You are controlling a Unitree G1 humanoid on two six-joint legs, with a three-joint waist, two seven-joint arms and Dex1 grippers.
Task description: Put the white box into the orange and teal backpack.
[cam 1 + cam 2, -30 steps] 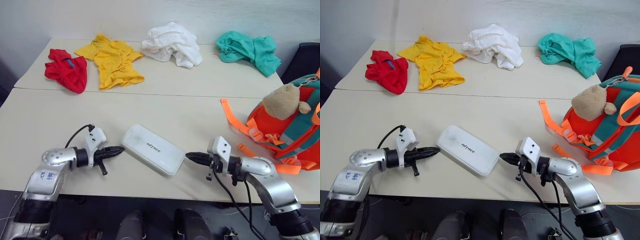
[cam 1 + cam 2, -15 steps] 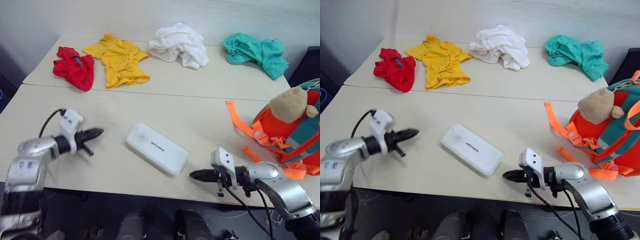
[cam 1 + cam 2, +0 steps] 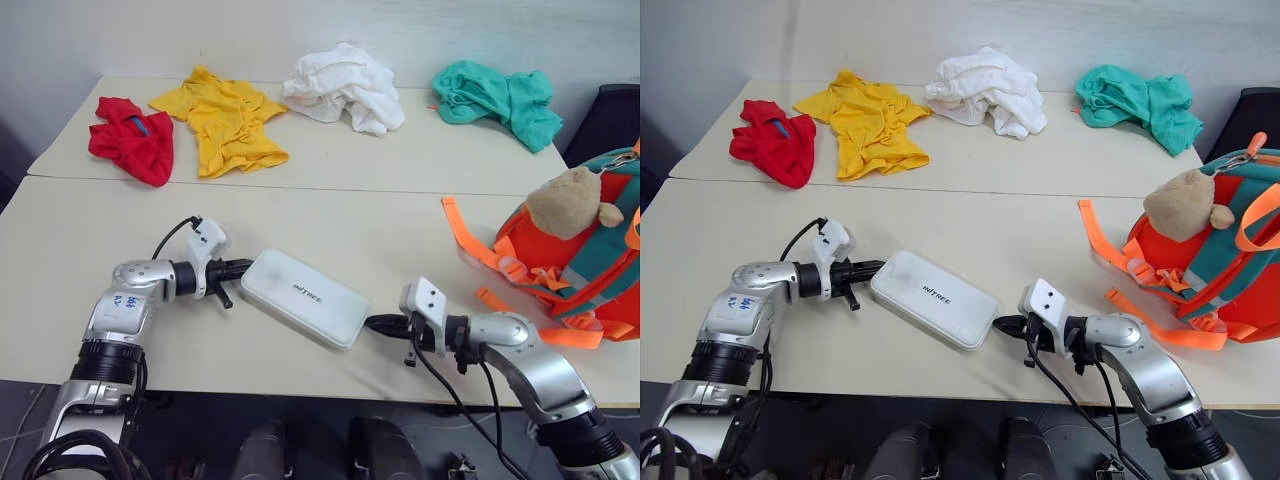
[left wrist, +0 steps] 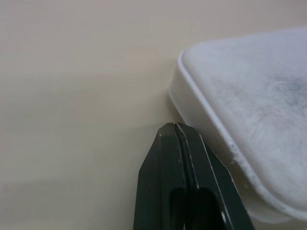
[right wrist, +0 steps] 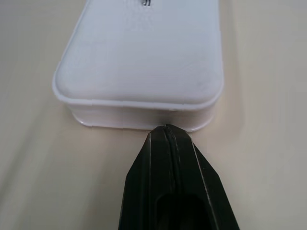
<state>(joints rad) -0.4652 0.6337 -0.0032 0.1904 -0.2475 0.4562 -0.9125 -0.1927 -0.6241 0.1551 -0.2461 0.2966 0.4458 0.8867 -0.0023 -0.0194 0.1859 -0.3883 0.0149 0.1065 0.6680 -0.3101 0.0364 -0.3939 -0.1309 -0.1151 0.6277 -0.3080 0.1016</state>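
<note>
- Two closed grippers bracket the white box [image 3: 305, 297], which lies flat and slantwise near the front edge of the table [image 3: 60, 250]; our left gripper [image 3: 243, 266] has its tip at the box's far-left end, our right gripper [image 3: 372, 322] at its near-right end, each with fingers pressed together and holding nothing.
- We judge the box a stiff, smooth plastic case, probably light and rather slippery, too wide for one pair of fingers.
- We would take it by its two short ends, squeezing between both tips, since its low rim offers little else.
- Right of the box stands the orange and teal backpack [image 3: 585, 265], well apart from it, its orange straps [image 3: 470, 240] trailing on the table toward us and a plush animal [image 3: 568, 203] on its front; those could snag the box.
- Far across the table lie red [image 3: 132, 140], yellow [image 3: 225, 120], white [image 3: 345, 88] and teal garments [image 3: 497, 100], out of our way.
</note>
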